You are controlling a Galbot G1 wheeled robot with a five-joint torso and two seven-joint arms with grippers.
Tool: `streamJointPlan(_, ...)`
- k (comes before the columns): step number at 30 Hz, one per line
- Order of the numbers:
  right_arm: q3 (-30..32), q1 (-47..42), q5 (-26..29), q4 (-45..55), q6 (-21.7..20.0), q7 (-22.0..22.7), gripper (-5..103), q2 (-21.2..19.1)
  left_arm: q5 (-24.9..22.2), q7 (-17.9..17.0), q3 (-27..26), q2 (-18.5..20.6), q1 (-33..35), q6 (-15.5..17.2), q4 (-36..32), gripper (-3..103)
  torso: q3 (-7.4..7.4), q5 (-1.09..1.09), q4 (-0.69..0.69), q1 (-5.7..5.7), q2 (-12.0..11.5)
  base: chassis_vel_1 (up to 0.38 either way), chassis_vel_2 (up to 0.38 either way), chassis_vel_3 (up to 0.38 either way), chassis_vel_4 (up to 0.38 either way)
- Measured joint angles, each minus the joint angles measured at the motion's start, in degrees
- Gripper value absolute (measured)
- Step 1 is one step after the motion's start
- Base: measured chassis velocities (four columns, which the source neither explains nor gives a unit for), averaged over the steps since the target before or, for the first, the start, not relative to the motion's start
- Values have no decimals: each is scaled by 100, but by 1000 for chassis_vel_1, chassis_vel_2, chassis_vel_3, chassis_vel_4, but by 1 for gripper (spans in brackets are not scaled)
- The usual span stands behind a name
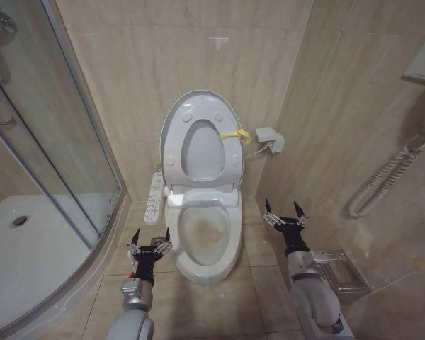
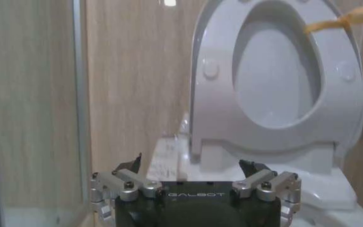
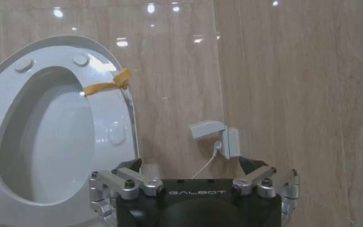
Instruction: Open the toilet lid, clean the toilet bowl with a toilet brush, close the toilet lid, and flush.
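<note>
The toilet lid (image 1: 198,152) stands raised against the back wall, with the ring-shaped seat (image 1: 173,145) upright in front of it and a yellow strap (image 1: 235,134) at their right edge. Below them the toilet bowl (image 1: 202,237) lies exposed, with yellowish-brown staining inside. My left gripper (image 1: 150,237) hovers open beside the bowl's left side, nothing between its fingers. My right gripper (image 1: 284,212) is open to the bowl's right, also holding nothing. The left wrist view looks past the left gripper (image 2: 191,164) at the lid (image 2: 270,80). The right gripper (image 3: 188,164) faces the wall to the right of the lid (image 3: 43,142). The toilet brush is mostly hidden behind the left gripper.
A glass shower enclosure (image 1: 57,142) with a white tray (image 1: 28,241) borders the left. A long white button panel (image 1: 154,197) leans by the toilet's left. A wall box with a cable (image 1: 269,138), a coiled hose (image 1: 382,180) and a metal fitting (image 1: 343,273) sit right.
</note>
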Motion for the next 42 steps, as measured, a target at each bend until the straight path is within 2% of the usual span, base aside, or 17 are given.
streamJointPlan(5, 0, 0, 0, 0, 0, 0, 100, 0, 39, -160, -5, 149, 142, -22, -584, 100, 0, -1, -1, 0, 0, 0, 0, 0, 0)
streamJointPlan(7, 0, 0, 0, 0, 0, 0, 100, 0, 34, -339, -21, 251, 332, -9, -967, 100, 0, 0, -1, 0, 0, 0, 0, 0, 0)
streamJointPlan(9, 1, 0, 0, 0, 0, 0, 100, 0, 28, -415, -32, 281, 433, -19, -1046, 100, 0, 0, -1, 0, 0, 0, 0, 0, 0)
streamJointPlan(12, 0, 0, 0, 0, 0, 0, 100, 0, 12, -499, -83, 331, 606, -126, -1006, 100, 0, 0, 1, 0, 0, 0, 0, 0, 0)
streamJointPlan(14, 1, 0, 0, 0, 0, 0, 100, 0, 9, -590, -167, 371, 678, -393, -634, 100, 0, -3, 0, 0, 0, 0, 0, 0, 0)
streamJointPlan(18, 0, 0, 0, 0, 0, 0, 100, 0, 11, -682, -252, 381, 685, -571, -405, 100, 0, -3, 0, 0, 0, 0, 0, 0, 0)
streamJointPlan(29, 0, 0, 0, 0, 0, 0, 100, 0, 18, -690, -367, 572, 698, -617, -428, 100, 0, -2, 0, 0, 0, 0, 0, 0, 0)
streamJointPlan(39, 0, 0, 0, 1, 0, 0, 100, 0, 92, -588, -390, 548, 636, -1038, -368, 100, 0, -2, -1, -1, 0, 0, 0, 0, 0)
streamJointPlan(42, 0, 0, 0, 0, 0, 0, 100, 0, 96, -574, -390, 535, 628, -1068, -344, 100, -1, -1, 0, -1, 0, -15, 8, 19, -19)
